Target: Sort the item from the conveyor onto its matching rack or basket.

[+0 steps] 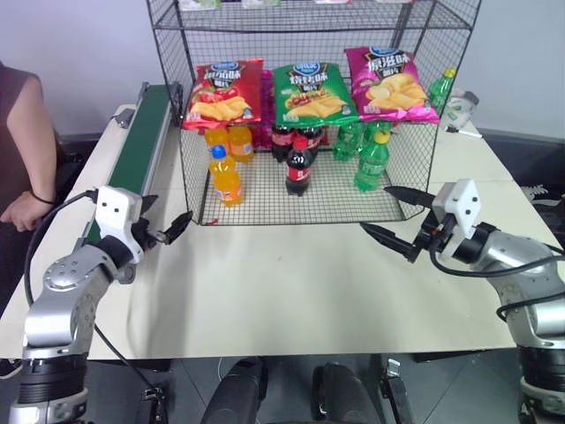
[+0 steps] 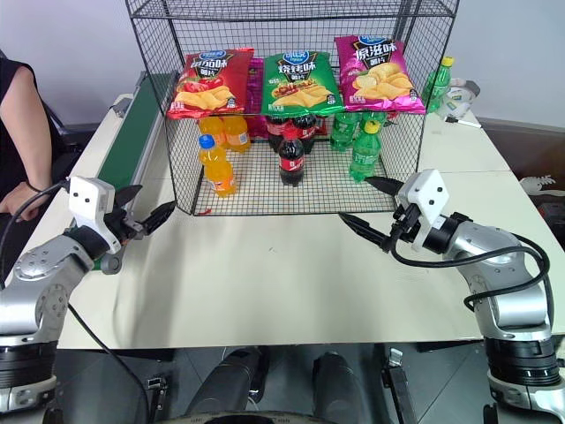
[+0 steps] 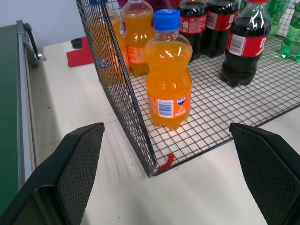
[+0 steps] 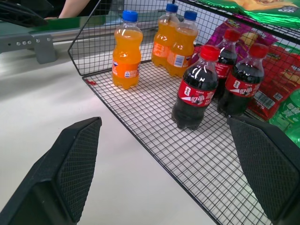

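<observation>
Two grippers hover above the white table (image 1: 291,300), and both have their jaws spread wide with nothing between them. The left gripper (image 1: 168,231) is just outside the front left corner of the black wire rack (image 1: 291,203), and the orange soda bottle (image 3: 168,70) stands upright on the grid floor straight ahead of its jaws, beside the mesh wall. The right gripper (image 1: 393,216) is beside the front right corner of the rack, well apart from this bottle. To the left of the left gripper's jaws runs the green conveyor (image 1: 141,132).

Silver arms, white wrist blocks, black cables.
</observation>
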